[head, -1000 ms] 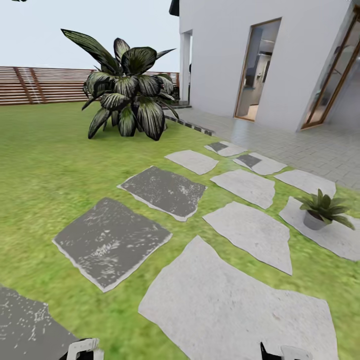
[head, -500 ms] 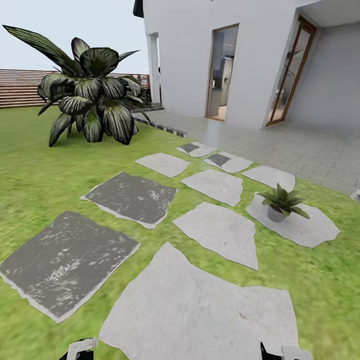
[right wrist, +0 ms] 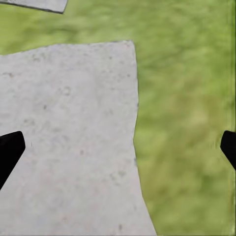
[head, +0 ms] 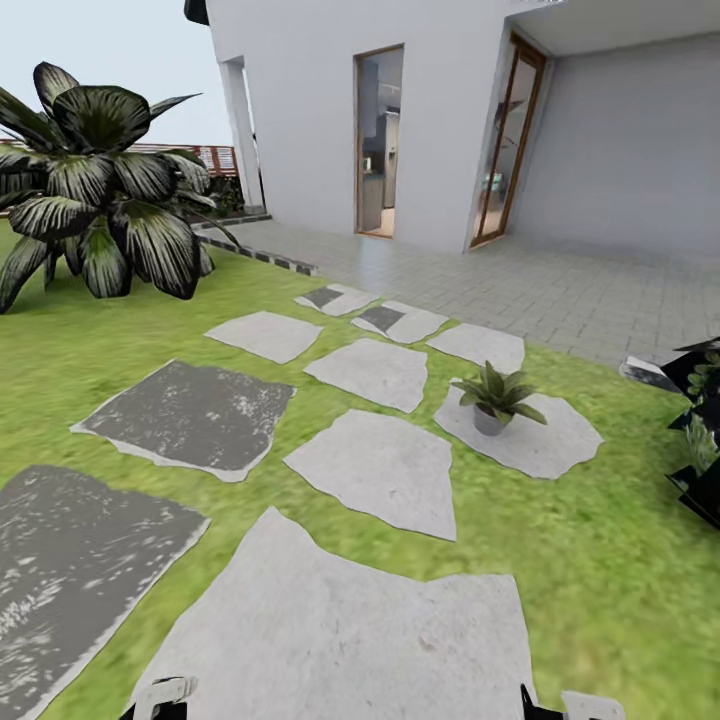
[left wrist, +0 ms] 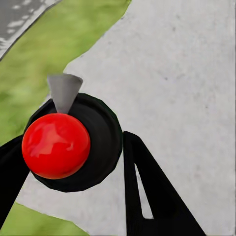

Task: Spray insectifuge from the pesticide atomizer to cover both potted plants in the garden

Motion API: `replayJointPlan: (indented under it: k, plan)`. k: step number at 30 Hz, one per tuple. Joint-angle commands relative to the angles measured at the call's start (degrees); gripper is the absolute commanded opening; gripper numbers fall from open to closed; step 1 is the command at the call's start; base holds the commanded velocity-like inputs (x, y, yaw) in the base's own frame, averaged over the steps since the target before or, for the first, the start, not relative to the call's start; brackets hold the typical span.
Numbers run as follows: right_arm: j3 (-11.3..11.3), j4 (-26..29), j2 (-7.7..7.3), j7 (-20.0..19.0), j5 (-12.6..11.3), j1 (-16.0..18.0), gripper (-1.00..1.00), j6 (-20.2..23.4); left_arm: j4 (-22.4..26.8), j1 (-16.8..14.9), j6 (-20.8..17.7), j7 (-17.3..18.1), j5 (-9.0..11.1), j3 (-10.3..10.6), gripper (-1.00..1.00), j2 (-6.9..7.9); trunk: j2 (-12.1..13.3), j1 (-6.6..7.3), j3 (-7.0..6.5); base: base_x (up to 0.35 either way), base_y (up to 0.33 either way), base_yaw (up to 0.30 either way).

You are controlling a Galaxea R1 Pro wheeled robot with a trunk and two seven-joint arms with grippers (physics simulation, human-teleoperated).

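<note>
Head view first: one potted plant (head: 496, 396) sits upright on a pale slab (head: 545, 440) ahead and to my right, well apart from me, with lawn (head: 600, 560) and more paving between us. I count one speckled rosette in a grey pot; the second I can't pick out, though dark leafy foliage (head: 702, 430) cuts in at the right edge and I can't tell what it is. One big striped agave (head: 95, 190) stands far left, one house wall with two glazed doorways behind.

Left wrist view: my left gripper (left wrist: 73, 162) is clamped on the pesticide atomizer (left wrist: 69, 142), red cap and grey nozzle up between the black fingers (left wrist: 152, 191), hanging over a stone slab at the grass edge.

Right wrist view: my right gripper (right wrist: 118, 147) has its jaws spread wide, nothing in them, slab and lawn below.

Risks as I judge them: spraying from this far would miss the leaves entirely, so I need to close in. Rolling over uneven slab edges could jolt the bottle in my grip. Nozzle direction matters too; aimed wrong, the mist lands on stone
</note>
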State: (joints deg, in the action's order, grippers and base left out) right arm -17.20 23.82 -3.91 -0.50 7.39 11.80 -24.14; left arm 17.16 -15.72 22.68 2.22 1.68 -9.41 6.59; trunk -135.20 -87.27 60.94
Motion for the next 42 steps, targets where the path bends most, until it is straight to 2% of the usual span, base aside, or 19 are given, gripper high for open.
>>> replayJointPlan:
  k: [1,11,36,42]
  plan:
    - [-0.4,-0.1,0.05,0.0,0.6,0.1,1.00,-0.2,0.0,0.0,0.2,0.2,0.2,-0.2,-1.00,0.00,0.0,-0.01,0.04,0.193,-0.234,-0.300]
    - [-0.4,-0.1,0.05,0.0,0.6,0.1,1.00,-0.3,0.0,0.0,1.4,0.2,0.2,-0.2,-1.00,0.00,0.0,-0.01,0.04,0.206,-0.225,-0.300]
    - [-0.4,-0.1,0.05,0.1,0.6,0.1,1.00,-0.3,0.0,0.0,1.5,0.2,0.3,-0.2,-1.00,0.00,0.0,-0.01,0.14,0.236,-0.199,-0.300]
    - [-0.4,-0.1,0.05,0.0,0.7,0.1,1.00,-0.3,0.0,0.0,1.5,0.2,0.4,-0.2,-1.00,0.00,0.0,-0.01,0.23,0.239,-0.155,-0.134]
